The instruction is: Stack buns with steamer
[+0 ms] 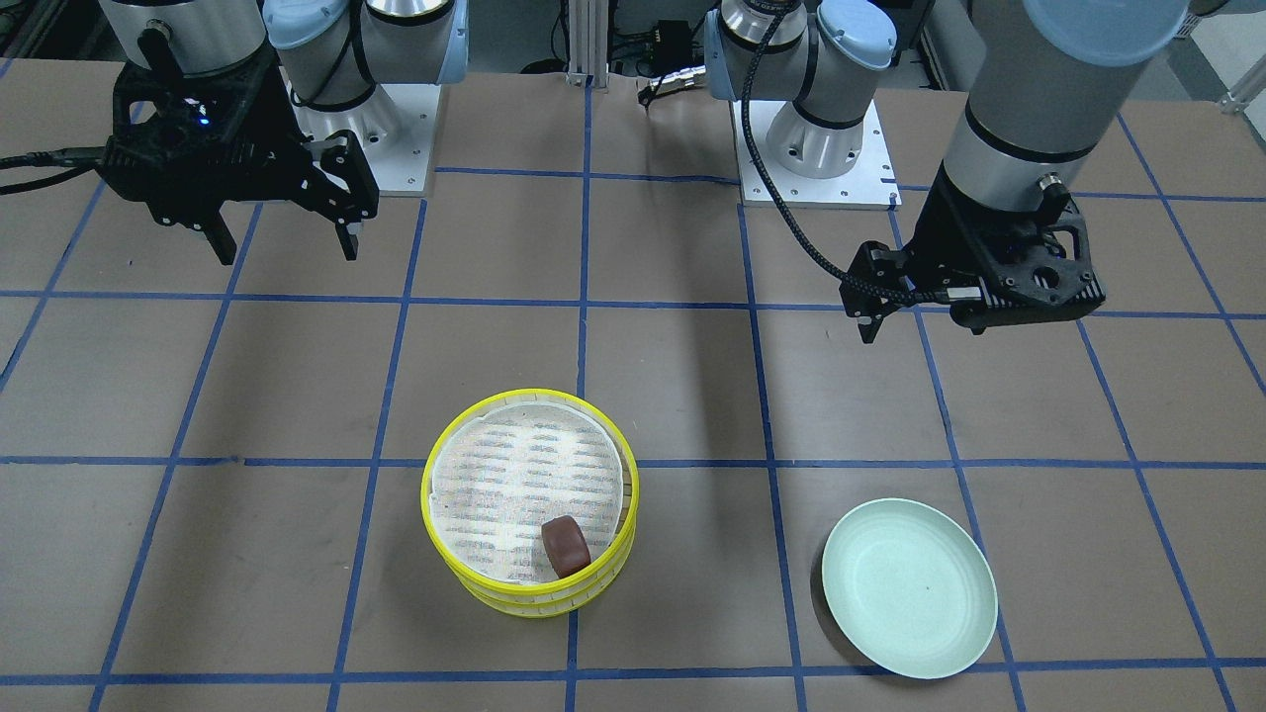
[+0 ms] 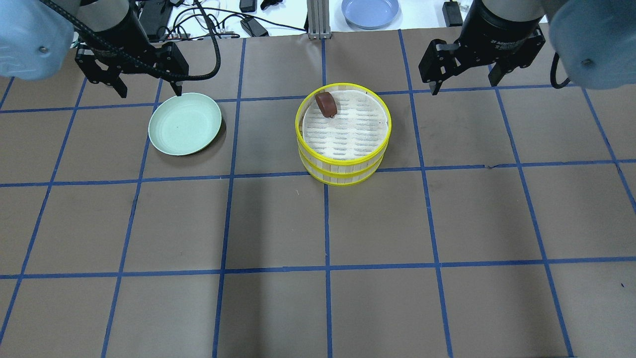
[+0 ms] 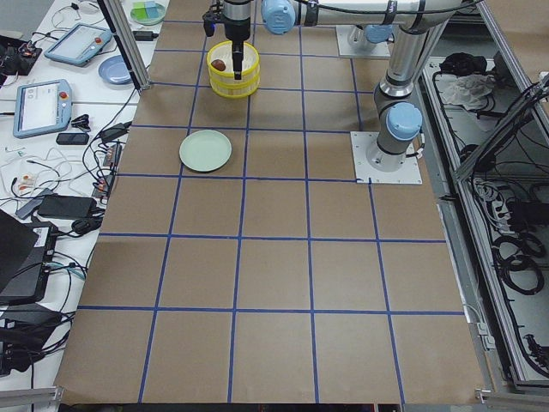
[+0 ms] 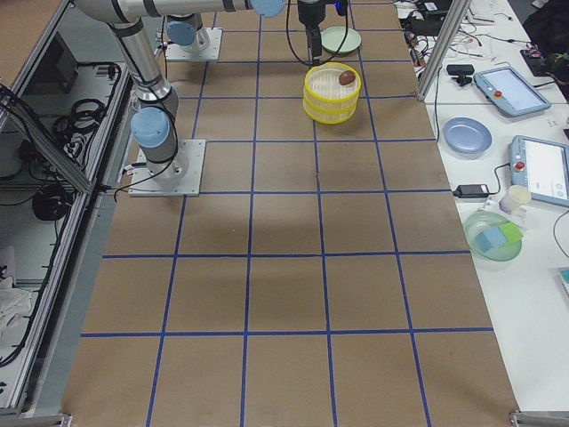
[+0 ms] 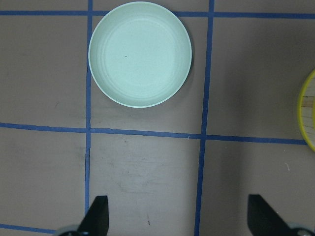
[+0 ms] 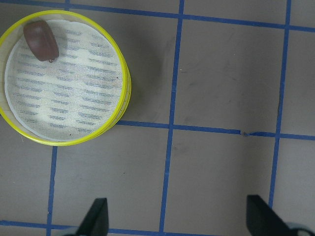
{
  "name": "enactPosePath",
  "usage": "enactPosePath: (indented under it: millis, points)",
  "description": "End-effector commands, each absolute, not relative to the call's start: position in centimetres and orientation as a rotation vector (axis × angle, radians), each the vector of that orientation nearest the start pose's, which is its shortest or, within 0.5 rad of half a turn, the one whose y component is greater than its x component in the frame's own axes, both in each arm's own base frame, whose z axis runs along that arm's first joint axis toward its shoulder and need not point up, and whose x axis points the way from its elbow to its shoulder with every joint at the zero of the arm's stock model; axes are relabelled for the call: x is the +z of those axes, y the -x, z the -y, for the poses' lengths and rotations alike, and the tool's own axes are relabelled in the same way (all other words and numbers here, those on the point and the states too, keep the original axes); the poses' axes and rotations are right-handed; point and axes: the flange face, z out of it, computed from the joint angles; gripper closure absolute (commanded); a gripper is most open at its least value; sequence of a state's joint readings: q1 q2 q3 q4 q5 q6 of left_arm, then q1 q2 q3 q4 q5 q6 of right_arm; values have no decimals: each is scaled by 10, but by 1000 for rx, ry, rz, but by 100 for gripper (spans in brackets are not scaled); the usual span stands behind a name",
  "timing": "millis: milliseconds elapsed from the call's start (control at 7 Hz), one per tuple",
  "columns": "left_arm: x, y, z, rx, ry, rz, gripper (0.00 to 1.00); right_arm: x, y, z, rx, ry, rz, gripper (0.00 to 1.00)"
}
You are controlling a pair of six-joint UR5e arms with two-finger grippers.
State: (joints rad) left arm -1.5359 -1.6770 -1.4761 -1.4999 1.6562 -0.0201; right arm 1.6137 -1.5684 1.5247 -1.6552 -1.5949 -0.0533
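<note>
You have the steamer (image 2: 343,171) standing near the middle of the tabletop (image 2: 278,223) as two yellow-rimmed tiers, one stacked squarely on the other. The upper tier hides the inside of the lower one. The brown bun (image 2: 326,104) lies on the white mesh floor of the upper tier. It rests against the rim on the side away from the robot's base, a little toward the robot's left. The pale green plate (image 2: 185,124) sits flat on the tabletop, well apart from the steamer on the robot's left, with nothing on it. Your left fingers (image 5: 97,216) are spread wide and hold nothing. They hang above the tabletop near the plate, pointing down, and the wrist view shows the plate ahead of them and only a sliver of the steamer's yellow rim at the edge. Your right fingers (image 6: 98,216) are also spread wide and empty. They hang above bare tabletop on the robot's right of the steamer, clear of it, and both the steamer and the bun show in that wrist view.
</note>
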Motion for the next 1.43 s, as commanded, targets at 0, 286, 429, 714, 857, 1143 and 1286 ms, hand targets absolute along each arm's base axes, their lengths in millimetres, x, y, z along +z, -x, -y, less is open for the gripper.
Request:
enactPosePath:
  millis: [0,286,429,714,857,1143,1286]
  points:
    - [490,103,545,-99,106,-3106,0,515,-153,500,-194,151,-3148,0]
    - [487,100,544,-90,113,-3105,0,515,-152,499,-204,155,-3157,0]
    - [486,99,544,-85,111,-3105,0,515,-153,500,-201,153,-3148,0]
    - [483,99,543,-78,108,-3105,0,515,-152,500,-204,169,-3158,0]
    - [483,99,543,-75,108,-3106,0,516,-152,500,-206,169,-3158,0]
    - [478,99,542,-63,108,-3100,0,514,-152,500,-196,165,-3158,0]
    - [478,99,540,-61,108,-3100,0,512,-152,501,-191,170,-3159,0]
